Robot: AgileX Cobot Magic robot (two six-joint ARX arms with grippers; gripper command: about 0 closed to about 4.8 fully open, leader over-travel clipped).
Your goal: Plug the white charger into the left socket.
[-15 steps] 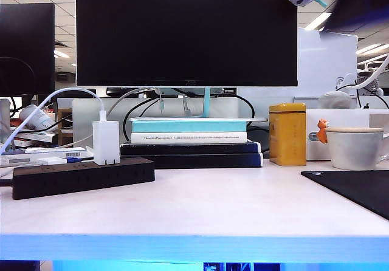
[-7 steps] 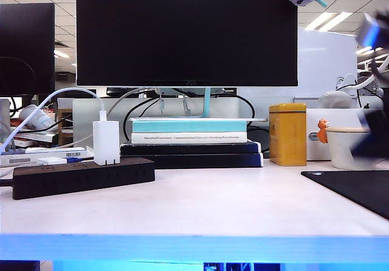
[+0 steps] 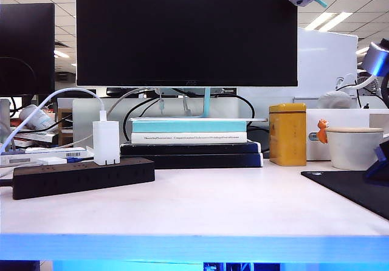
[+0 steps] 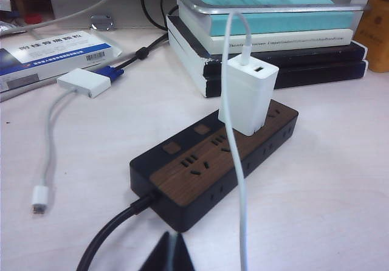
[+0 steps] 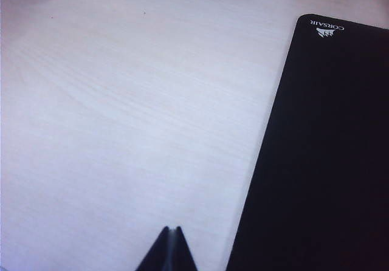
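Left wrist view — white charger plugged in, well beyond both grippers' clenched empty jaws.

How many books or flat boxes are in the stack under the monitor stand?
4, as far as visible: a teal book on top, a white book beneath it, then two black flat boxes on the desk. More behind may be hidden.

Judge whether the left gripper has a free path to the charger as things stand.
Probably yes. The left gripper, shut and empty, hangs over bare table short of the strip. The charger stands upright on the strip's far end. Only its own thin cable droops across the approach; the books lie behind.
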